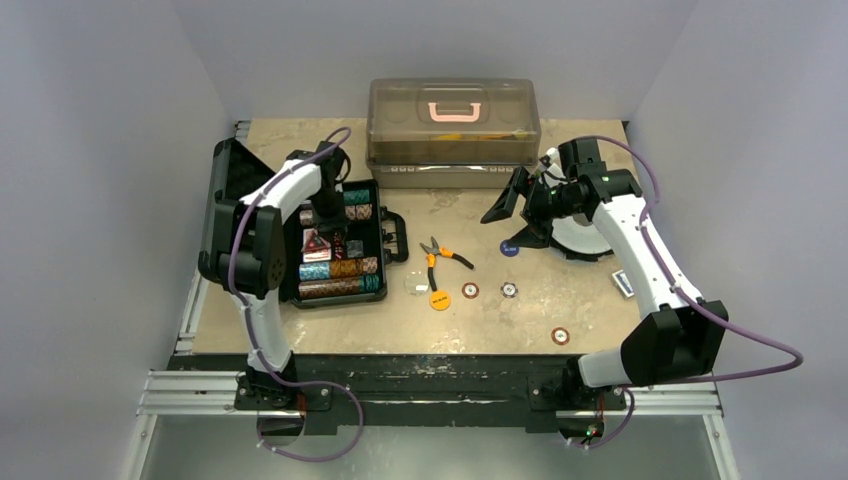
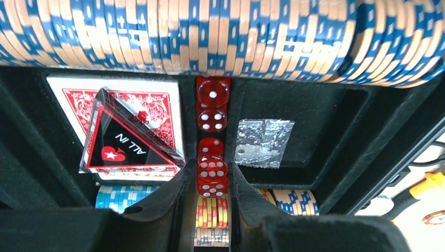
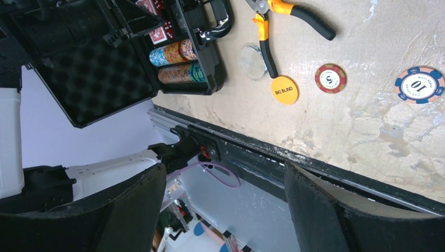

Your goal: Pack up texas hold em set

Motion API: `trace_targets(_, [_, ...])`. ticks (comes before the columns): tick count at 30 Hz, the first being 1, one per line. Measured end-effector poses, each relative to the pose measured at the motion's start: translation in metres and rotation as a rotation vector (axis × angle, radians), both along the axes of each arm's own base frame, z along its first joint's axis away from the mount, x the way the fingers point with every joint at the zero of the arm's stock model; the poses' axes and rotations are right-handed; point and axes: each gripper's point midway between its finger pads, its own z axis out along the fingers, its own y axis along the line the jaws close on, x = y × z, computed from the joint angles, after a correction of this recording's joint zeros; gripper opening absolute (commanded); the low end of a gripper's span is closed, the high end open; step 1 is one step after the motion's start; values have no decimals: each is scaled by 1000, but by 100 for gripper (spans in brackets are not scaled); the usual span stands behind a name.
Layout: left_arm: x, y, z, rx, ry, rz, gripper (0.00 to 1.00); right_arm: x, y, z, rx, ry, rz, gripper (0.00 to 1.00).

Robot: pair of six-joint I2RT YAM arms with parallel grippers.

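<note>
Leftmost, picturing the small black plastic briefcase (image 1: pixel 335 250) lying open on the tan surface (image 1: pixel 500 330), lid folded back to free its trays of striped poker chips (image 2: pixel 210 31). Reaching inside with the left fingers (image 2: pixel 162 215), closed on a translucent red die (image 2: pixel 212 176), apparently to seat it in the narrow slot in line with three others, beside the red-backed card deck (image 2: pixel 165 105). Moving right, passing orange-handled pliers (image 1: pixel 445 255), a yellow round "BIG BLIND" disc (image 1: pixel 439 299) and loose round chips (image 1: pixel 470 291) not yet collected. Farthest right, hovering with the right fingers (image 3: pixel 131 210) spread wide and empty, probably poised for a dark blue chip (image 1: pixel 510 247).
</note>
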Motion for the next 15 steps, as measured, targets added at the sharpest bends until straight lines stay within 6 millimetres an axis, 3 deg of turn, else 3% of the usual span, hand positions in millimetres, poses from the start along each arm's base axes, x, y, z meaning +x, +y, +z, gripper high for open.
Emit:
trace_targets(8, [16,-1,6,5,-36,-13,0,0,0,0,0,0,0,80])
trace_targets(15, [16,-1,-5,11,-8,-19,0,1,-2,0,-2,-4,0,80])
